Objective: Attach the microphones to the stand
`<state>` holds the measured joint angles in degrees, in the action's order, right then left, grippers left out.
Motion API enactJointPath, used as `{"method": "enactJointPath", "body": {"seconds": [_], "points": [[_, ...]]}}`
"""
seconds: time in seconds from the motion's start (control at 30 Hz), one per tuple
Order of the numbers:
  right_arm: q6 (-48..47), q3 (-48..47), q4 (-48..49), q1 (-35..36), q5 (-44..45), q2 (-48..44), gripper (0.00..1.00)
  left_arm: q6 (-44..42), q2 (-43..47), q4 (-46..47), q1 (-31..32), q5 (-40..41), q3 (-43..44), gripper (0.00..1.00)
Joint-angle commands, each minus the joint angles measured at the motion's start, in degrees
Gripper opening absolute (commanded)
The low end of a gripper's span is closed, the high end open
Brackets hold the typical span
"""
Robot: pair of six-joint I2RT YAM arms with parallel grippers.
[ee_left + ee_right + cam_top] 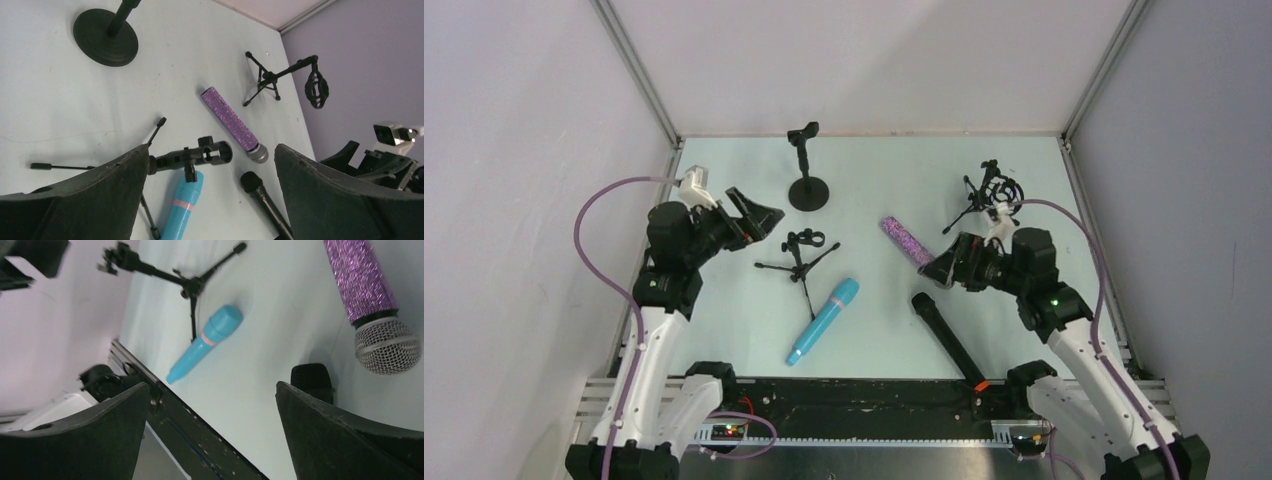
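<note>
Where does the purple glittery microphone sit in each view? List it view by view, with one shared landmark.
Top external: the purple microphone lies just right of centre.
Left wrist: mid-frame, slanted, grille at its lower right end.
Right wrist: upper right corner, grille pointing down.
Shared landmark: the light blue microphone, seen in all three.

Body: left arm point(656, 340) and right arm point(1092, 352) have white shells on the long links, black housings at the joints and black bases. A green light point(655, 283) is lit on the left arm's black housing, and there is another on the right point(1054, 300). A lilac cable point(589, 215) runs in a loop along each arm. The left wrist has a white camera block point(696, 186). On the left gripper point(762, 215) and right gripper point(934, 268) the fingers point(80, 200) are matte black, broad and curved, with slightly scuffed edges.
</note>
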<state>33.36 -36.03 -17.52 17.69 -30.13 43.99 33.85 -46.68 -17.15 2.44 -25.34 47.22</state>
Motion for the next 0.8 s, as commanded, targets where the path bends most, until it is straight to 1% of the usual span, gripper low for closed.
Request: {"method": "enactJointPath", "body": {"seconds": [0.0, 0.17, 0.37, 0.53, 0.63, 0.7, 0.77], "points": [[-3.5, -2.5, 0.0, 6.8, 9.4, 2.7, 1.0, -4.0, 6.9, -2.0, -0.4, -2.7, -3.2, 0.98], [-3.0, -2.5, 4.0, 10.0, 10.1, 5.9, 1.0, -3.3, 13.7, -3.5, 0.1, -3.4, -7.9, 0.98], [-2.0, -2.5, 6.4, 10.7, 8.9, 12.6, 1.0, -1.6, 16.4, -5.7, 2.2, -2.3, -10.2, 0.98], [-1.1, -2.5, 8.4, 10.8, 6.8, 16.6, 1.0, -1.0, 15.4, -8.9, 7.2, 2.4, -10.2, 0.98], [0.0, -2.5, 9.4, 10.8, 5.5, 18.8, 1.0, -1.8, 11.8, -11.6, 10.1, 2.8, -9.4, 0.98], [0.4, -2.5, 9.8, 10.8, 5.0, 19.8, 1.0, -2.6, 9.9, -13.1, 13.0, 4.8, -8.8, 0.98], [0.5, -2.5, 9.8, 10.9, 5.0, 20.7, 1.0, -3.4, 8.4, -14.9, 17.7, 8.5, -7.7, 0.98]]}}
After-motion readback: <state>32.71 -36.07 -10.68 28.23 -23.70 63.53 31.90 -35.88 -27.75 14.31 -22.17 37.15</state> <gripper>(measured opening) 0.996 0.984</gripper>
